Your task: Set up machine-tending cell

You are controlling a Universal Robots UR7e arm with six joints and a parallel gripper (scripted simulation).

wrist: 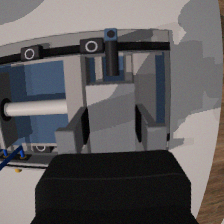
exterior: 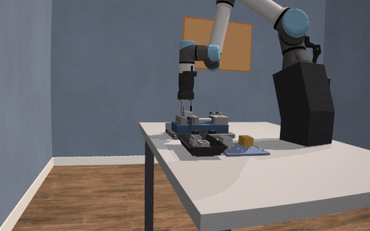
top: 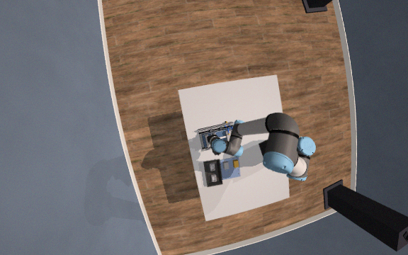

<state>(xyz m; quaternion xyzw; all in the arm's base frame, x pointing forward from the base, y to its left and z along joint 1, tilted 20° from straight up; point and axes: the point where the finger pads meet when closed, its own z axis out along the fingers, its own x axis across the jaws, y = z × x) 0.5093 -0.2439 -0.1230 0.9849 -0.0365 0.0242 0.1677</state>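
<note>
My gripper (wrist: 112,117) is shut on a grey aluminium blank (wrist: 111,116), one finger on each long side. It holds the blank at the vise (exterior: 201,123), in the opening, close to the dark work stop rod (wrist: 110,55). I cannot tell whether the blank rests on the low bars. In the side view the gripper (exterior: 186,108) points straight down at the vise's left end. The black outfeed tray (exterior: 201,145) holds two grey finished parts (top: 212,172). The blue infeed plate (top: 231,168) carries a grey blank (top: 226,165) and a brass blank (exterior: 246,140).
The vise's white screw rod (wrist: 35,107) and the jaw with blue hose fittings (exterior: 215,113) lie to the right of the gripper in the side view. The robot's black pedestal (exterior: 304,102) stands at the back right. The table's left edge is near the vise.
</note>
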